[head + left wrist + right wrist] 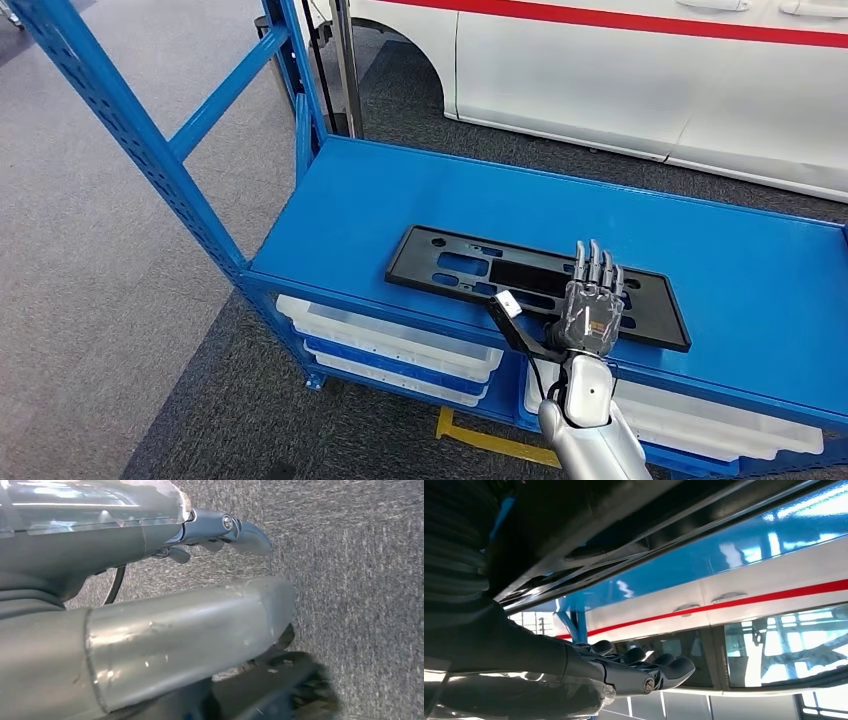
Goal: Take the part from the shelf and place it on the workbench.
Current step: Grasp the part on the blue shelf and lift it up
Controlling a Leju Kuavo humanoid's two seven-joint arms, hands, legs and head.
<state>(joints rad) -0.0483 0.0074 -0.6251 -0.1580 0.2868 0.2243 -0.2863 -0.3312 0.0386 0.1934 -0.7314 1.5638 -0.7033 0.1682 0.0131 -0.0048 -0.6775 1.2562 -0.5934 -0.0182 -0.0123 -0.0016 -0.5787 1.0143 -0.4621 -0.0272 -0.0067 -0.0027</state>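
Observation:
A flat black part [470,270] with several cut-outs lies on the blue shelf top [420,195], close to its front edge. My right hand [592,300] rests over the right portion of the part, with its fingers straight and pointing away from me. In the right wrist view the fingers [644,667] are stretched out with nothing clasped in them, and the dark part [589,515] runs along beside them. My left hand [200,595] hangs over grey carpet and holds nothing; its fingers [240,530] are loosely extended.
A slanted blue shelf upright [130,130] rises at the left. White bins [390,345] sit on the level below the shelf top. A white car [650,70] with a red stripe stands behind the shelf. A yellow floor mark [490,440] lies at the shelf's foot.

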